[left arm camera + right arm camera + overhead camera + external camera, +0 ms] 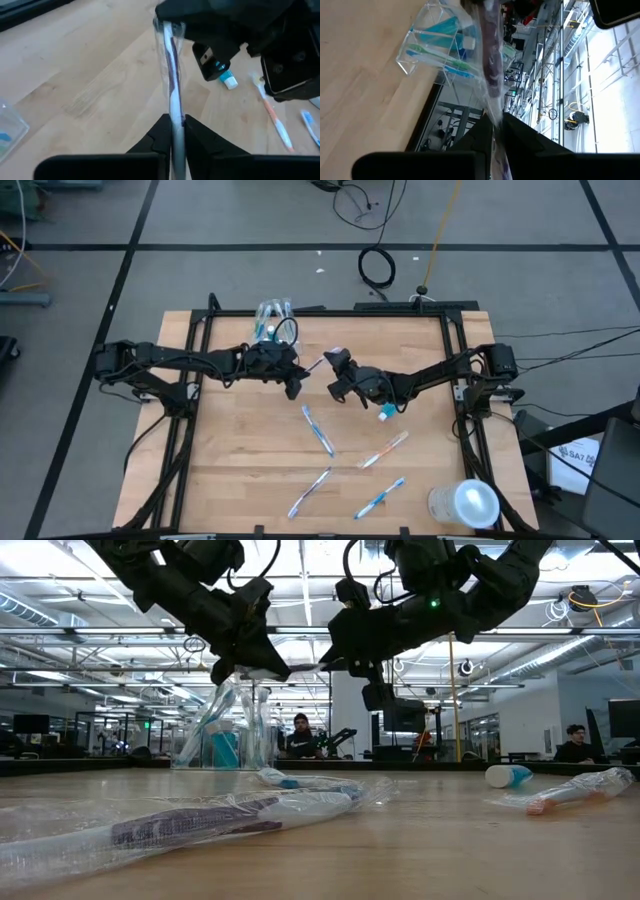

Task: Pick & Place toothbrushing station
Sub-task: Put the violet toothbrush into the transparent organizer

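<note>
Between the two grippers we see a wrapped toothbrush held off the table, near the middle of the wooden table. Our left gripper pinches one end of it, the fingers pressed tight against the clear wrapper; our right gripper pinches the other end the same way. In the high view the two grippers meet just in front of the clear cup, which stands at the table's far edge with toothbrushes already in it.

We can read no brand on the toothbrush, the cup or the tubes. The only writing we can make out is on a white sheet off the table's right side, and only a fragment like "SA7" is legible.

The right wrist view shows the cup's contents best: blue and green handles leaning inside. The left wrist view shows a teal toothpaste tube and an orange-handled toothbrush lying on the wood. The high view shows the four loose wrapped toothbrushes and the whitish cylinder at the near right corner. The low view alone shows people seated in the room behind.
</note>
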Tool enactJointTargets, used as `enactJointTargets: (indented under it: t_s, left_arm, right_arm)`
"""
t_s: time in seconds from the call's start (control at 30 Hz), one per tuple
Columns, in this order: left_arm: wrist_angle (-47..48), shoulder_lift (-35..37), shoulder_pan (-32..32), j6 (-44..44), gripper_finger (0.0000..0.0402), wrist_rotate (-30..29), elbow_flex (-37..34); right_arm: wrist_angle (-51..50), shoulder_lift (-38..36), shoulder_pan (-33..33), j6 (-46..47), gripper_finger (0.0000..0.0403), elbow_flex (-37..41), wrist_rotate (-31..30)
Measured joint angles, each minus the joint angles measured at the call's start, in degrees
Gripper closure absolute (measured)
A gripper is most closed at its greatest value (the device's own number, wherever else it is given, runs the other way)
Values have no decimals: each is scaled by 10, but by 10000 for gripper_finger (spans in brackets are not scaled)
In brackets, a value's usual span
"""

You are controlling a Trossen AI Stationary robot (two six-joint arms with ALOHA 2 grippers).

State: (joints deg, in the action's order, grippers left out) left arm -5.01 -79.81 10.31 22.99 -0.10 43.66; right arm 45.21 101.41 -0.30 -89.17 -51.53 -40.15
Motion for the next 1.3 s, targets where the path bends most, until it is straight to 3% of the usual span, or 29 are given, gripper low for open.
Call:
enactJointTargets:
  t_s: [0.17,0.4,0.7,0.83,1.1,1.3]
  left_arm:
    - [-2,0,2,11,358,-8,0]
    - [2,0,2,4,384,-24,0]
    - [-2,0,21,-17,376,-35,0]
    - [-2,0,36,-19,387,-42,0]
    - [-11,0,57,-46,369,-37,0]
    - [-14,47,66,-89,387,-28,0]
  right_arm:
    - [0,0,0,1,371,0,14]
    - [1,0,-1,25,371,0,47]
    - [6,0,0,46,371,0,63]
    - [23,0,2,84,370,0,69]
    - [37,0,-1,169,338,0,48]
    - [92,-21,0,336,318,0,10]
